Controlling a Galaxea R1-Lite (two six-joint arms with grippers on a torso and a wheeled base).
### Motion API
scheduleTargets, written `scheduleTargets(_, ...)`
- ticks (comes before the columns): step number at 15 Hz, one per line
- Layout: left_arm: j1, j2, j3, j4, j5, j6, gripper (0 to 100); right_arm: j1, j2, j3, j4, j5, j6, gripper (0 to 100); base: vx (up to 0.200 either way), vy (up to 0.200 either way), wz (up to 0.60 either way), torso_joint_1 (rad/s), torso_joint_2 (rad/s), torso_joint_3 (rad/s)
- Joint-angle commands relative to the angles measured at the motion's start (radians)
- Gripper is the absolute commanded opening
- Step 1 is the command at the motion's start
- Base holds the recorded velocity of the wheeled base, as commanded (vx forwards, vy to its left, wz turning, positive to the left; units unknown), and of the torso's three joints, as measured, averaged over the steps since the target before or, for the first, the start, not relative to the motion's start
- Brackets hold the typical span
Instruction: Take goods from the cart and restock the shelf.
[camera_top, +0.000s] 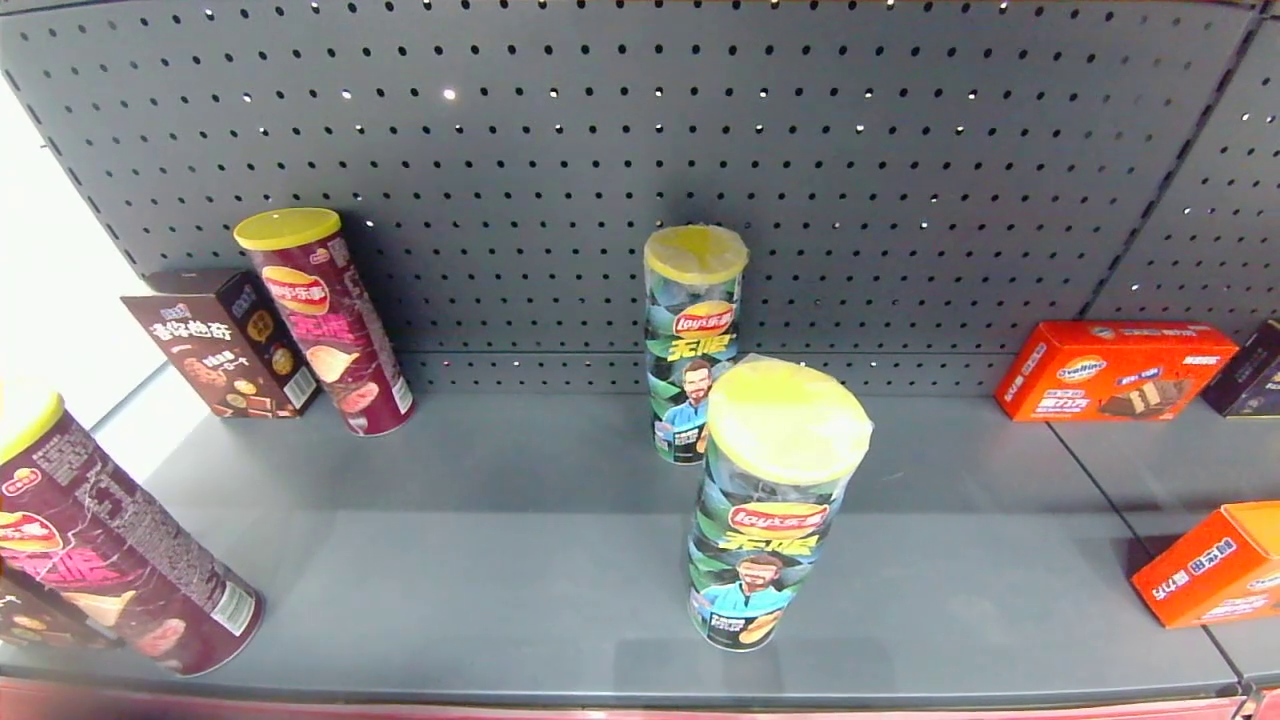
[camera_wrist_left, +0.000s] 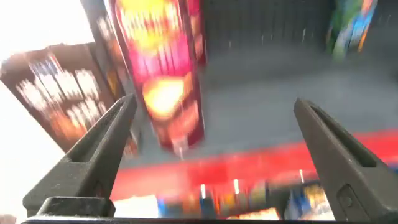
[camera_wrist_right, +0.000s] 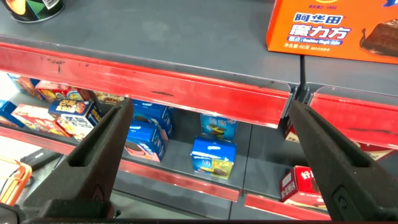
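Two green chip cans with yellow lids stand upright on the grey shelf (camera_top: 500, 560), one near the front (camera_top: 765, 520) and one at the back (camera_top: 692, 340). A maroon can (camera_top: 325, 320) stands at the back left. Another maroon can (camera_top: 110, 540) is at the front left corner. In the left wrist view my left gripper (camera_wrist_left: 214, 104) is open, with nothing between its fingers, just short of a maroon can (camera_wrist_left: 165, 81). My right gripper (camera_wrist_right: 211, 104) is open too, in front of the shelf's red front rail (camera_wrist_right: 155, 74) and below an orange box (camera_wrist_right: 336, 28).
A brown box (camera_top: 225, 340) leans beside the back maroon can. Orange boxes (camera_top: 1110, 368) (camera_top: 1210, 565) and a dark box (camera_top: 1250, 385) lie on the right. A perforated panel (camera_top: 600, 150) closes the back. Blue, red and other boxes stand on the lower shelf.
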Motion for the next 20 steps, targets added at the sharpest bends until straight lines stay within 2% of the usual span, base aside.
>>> scheduleTargets(1,-0.016,-0.025,0.009,0.086,0.000,0.003,100,0.000,0.002,0.000,0.000,0.000,0.000,100,0.000,0.000,0.00,0.000,0.00,0.000)
scheduleTargets(2,-0.036,-0.029,0.009,0.099,0.000,0.001,100,0.002,0.002,0.000,0.000,0.000,0.000,100,0.000,0.000,0.00,0.000,0.00,0.000)
scheduleTargets(3,-0.099,-0.097,0.007,0.240,0.000,-0.005,100,0.002,0.002,0.000,0.000,0.000,0.000,100,0.000,0.000,0.00,0.000,0.00,0.000)
scheduleTargets(4,-0.080,-0.105,0.009,0.225,0.005,-0.019,100,0.002,0.002,0.000,0.000,0.000,0.000,100,0.000,0.000,0.00,0.000,0.00,0.000)
scheduleTargets(5,-0.087,-0.106,0.009,0.221,0.005,-0.054,100,0.000,0.002,0.000,0.000,0.000,0.000,100,0.000,0.000,0.00,0.000,0.00,0.000)
scheduleTargets(9,-0.090,-0.106,0.009,0.223,0.002,-0.060,100,0.000,0.002,0.000,0.000,0.000,0.001,100,0.000,0.000,0.00,0.000,0.00,0.000)
scheduleTargets(11,-0.090,-0.106,0.009,0.221,0.002,-0.076,100,0.000,0.002,0.000,0.000,0.000,0.000,100,0.000,0.000,0.00,0.000,0.00,0.000)
scheduleTargets(12,-0.090,-0.108,0.009,0.221,-0.015,-0.076,100,0.000,0.002,0.000,0.000,0.000,0.000,100,0.000,0.000,0.00,0.000,0.00,0.000)
scheduleTargets(14,-0.090,-0.108,0.009,0.220,-0.061,-0.046,100,0.002,0.002,0.000,0.000,0.000,0.000,100,0.000,0.000,0.00,0.000,0.00,0.000)
scheduleTargets(15,-0.090,-0.108,0.009,0.221,-0.050,-0.051,100,0.000,0.002,0.000,0.000,0.000,0.000,100,0.000,0.000,0.00,0.000,0.00,0.000)
scheduleTargets(17,-0.090,-0.106,0.009,0.223,0.028,-0.054,100,0.000,0.002,0.000,0.000,0.000,0.000,100,0.000,0.000,0.00,0.000,0.00,0.000)
scheduleTargets(18,-0.090,-0.108,0.009,0.263,0.152,-0.030,100,0.000,0.002,0.000,0.000,0.000,0.000,100,0.000,0.000,0.00,0.000,0.00,0.000)
scheduleTargets(19,-0.090,-0.106,0.001,0.321,0.232,-0.028,100,0.000,0.002,0.000,0.000,0.000,0.000,100,0.000,0.000,0.00,0.000,0.00,0.000)
scheduleTargets(20,-0.090,-0.106,-0.002,0.314,0.235,-0.033,100,0.002,0.002,0.000,0.000,0.000,0.000,100,0.000,0.000,0.00,0.000,0.00,0.000)
